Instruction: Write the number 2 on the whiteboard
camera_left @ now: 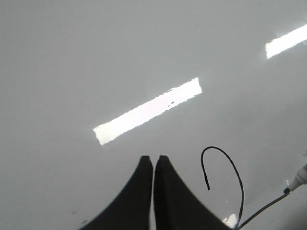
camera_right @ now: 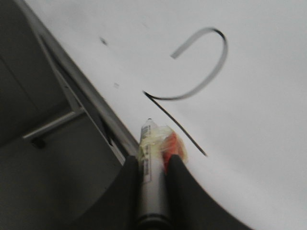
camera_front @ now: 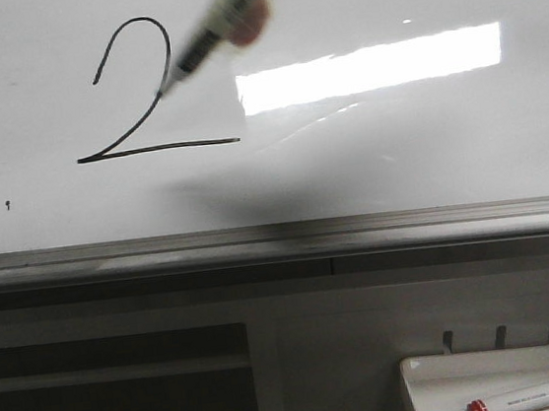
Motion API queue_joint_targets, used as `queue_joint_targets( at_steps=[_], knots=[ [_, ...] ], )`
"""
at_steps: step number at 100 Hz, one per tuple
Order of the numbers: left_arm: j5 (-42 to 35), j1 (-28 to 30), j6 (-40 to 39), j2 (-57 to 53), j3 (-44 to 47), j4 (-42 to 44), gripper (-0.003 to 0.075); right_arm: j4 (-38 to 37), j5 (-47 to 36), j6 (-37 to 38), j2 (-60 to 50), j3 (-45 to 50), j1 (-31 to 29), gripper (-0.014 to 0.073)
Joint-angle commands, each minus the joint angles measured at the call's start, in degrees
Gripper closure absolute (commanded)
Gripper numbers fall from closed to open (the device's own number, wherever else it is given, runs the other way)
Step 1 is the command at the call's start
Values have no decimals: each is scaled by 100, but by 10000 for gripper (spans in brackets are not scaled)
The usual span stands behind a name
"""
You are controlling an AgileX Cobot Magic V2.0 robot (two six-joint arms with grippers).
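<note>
The number 2 [camera_front: 144, 101] is drawn in thin black line on the whiteboard [camera_front: 397, 152], left of a bright light reflection. My right gripper [camera_right: 153, 160] is shut on a black-tipped marker [camera_right: 152, 182] with a red and yellowish wrap. In the front view the marker [camera_front: 206, 37] slants down from the top edge, its tip by the 2's diagonal; contact with the board cannot be told. The 2 also shows in the right wrist view [camera_right: 211, 72]. My left gripper [camera_left: 153, 160] is shut and empty over bare whiteboard [camera_left: 96, 72], with the 2's hook [camera_left: 228, 160] beside it.
A grey metal edge strip [camera_front: 258, 237] runs along the board's near side. A small white tray [camera_front: 442, 370] at the lower right holds a red-capped marker [camera_front: 544, 395]. A tiny black speck [camera_front: 8, 204] sits on the board's left.
</note>
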Motion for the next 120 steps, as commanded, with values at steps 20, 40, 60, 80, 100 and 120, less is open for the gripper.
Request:
queue_joint_targets(
  at_steps=[20,40,60,80,100,120],
  knots=[
    [-62,-1029,-49,956,-174,809,737,-92,188,-22,237,-888,291,643],
    [-471,-1879,-49,1932,-200,1581,461,-92,449,-22,605,-1169,291,643],
    [-666,-1833,-49,2805,-334,1544,389,33,494,-22,795,-1169,300,643],
    [-1170,-1833,-38,3370,-334,1520,389,220,523,-22,794,-1169,511,643],
    [-1181,-1833,-38,3481,-334,1154,389,288,706,-22,798,-1169,582,643],
    [-1181,-1833,-38,3481,-334,1154,456,300,722,-22,798,-1169,582,643]
  ],
)
